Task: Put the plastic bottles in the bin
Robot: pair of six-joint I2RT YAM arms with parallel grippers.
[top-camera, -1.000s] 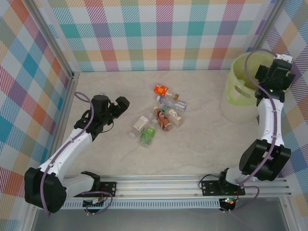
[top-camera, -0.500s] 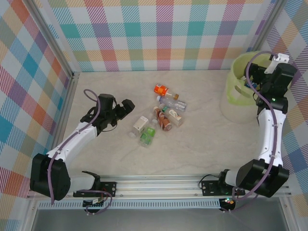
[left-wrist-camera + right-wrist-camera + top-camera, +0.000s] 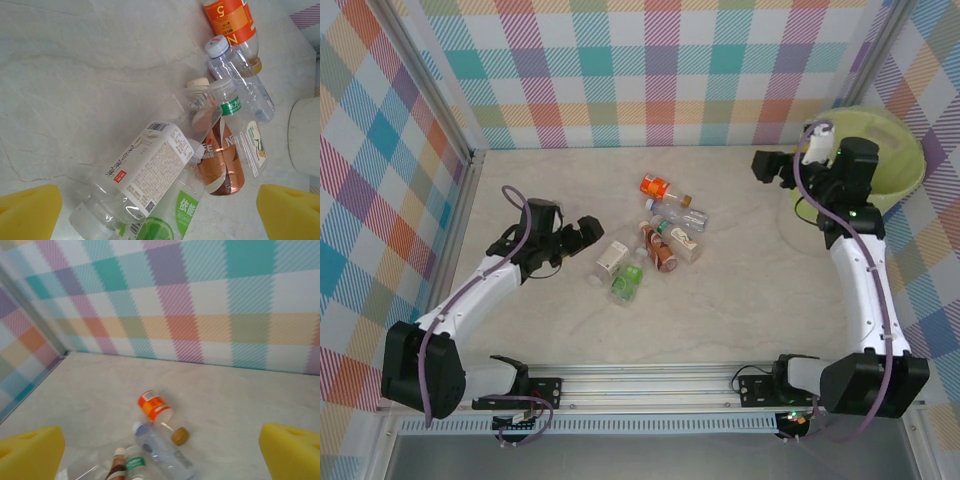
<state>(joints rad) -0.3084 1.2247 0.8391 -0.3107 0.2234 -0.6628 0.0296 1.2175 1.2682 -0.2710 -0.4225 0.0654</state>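
Likely light, slick and crushable, the plastic bottles lie heaped on the surface, well apart from the bin, while the left fingers and right fingers gape wide and empty, so a labelled midsection seems the firmest hold.

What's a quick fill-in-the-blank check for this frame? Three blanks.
1. The left gripper faces the bottles with its jaws ____.
2. The bin stands on the table's far ____ side.
3. The farthest bottle wears an ____ label.
Missing: open; right; orange.
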